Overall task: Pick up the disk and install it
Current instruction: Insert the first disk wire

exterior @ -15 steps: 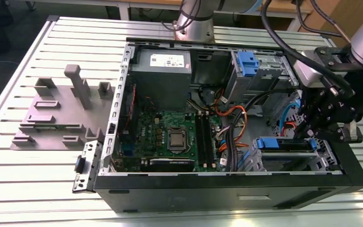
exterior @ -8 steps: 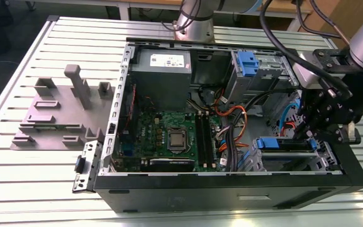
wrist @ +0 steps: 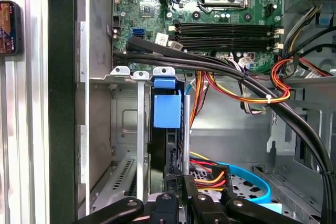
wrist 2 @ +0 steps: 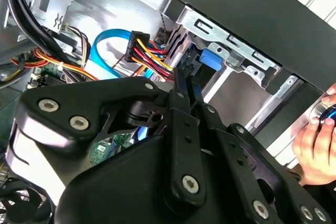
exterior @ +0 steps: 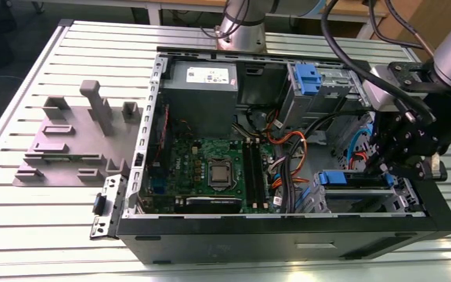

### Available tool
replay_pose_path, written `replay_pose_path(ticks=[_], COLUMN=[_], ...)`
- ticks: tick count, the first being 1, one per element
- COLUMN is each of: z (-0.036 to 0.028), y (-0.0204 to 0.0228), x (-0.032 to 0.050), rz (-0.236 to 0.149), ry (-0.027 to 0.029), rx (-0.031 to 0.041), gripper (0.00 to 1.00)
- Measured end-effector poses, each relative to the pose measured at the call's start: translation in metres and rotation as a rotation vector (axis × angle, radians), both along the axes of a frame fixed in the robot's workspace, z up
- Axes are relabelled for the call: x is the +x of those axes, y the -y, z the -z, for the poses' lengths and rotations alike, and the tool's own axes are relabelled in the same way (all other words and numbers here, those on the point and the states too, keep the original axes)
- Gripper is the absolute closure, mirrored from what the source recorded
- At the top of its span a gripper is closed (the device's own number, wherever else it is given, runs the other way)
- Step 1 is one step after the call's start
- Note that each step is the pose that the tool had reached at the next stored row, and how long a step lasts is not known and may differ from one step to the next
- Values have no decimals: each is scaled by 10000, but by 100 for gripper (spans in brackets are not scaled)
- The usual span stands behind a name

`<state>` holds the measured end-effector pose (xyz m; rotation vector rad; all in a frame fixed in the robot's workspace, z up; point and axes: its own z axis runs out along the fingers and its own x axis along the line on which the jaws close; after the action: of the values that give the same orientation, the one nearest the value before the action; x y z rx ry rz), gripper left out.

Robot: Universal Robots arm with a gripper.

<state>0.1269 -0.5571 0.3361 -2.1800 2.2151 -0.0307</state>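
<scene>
The disk [exterior: 343,179] sits in the lower drive bay at the front corner of the open computer case [exterior: 288,229], on the exterior view's right. Its blue bracket [wrist: 167,109] shows in the first wrist view, with the drive edge-on in the metal cage behind it. My gripper [exterior: 379,170] reaches down into the case right beside the bay. In both wrist views its black fingers [wrist 2: 182,85] lie close together on the disk's rear edge [wrist: 173,150], next to the bundle of red, yellow and black power wires [wrist 2: 149,51].
A grey power supply [exterior: 202,88] and a blue caddy [exterior: 308,79] sit at the case's far side. Thick black cables [wrist: 236,74] and a blue ribbon cable [wrist: 252,182] cross near the bay. A grey fixture [exterior: 77,141] stands on the table. A hand [wrist 2: 315,148] is outside the case.
</scene>
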Motion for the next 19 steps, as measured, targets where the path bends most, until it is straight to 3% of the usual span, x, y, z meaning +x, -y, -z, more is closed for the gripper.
replay_pose_path(ticks=[19], z=[-3], y=[16], x=[-6], rz=[51], ry=[11], rx=[2], gripper=[84])
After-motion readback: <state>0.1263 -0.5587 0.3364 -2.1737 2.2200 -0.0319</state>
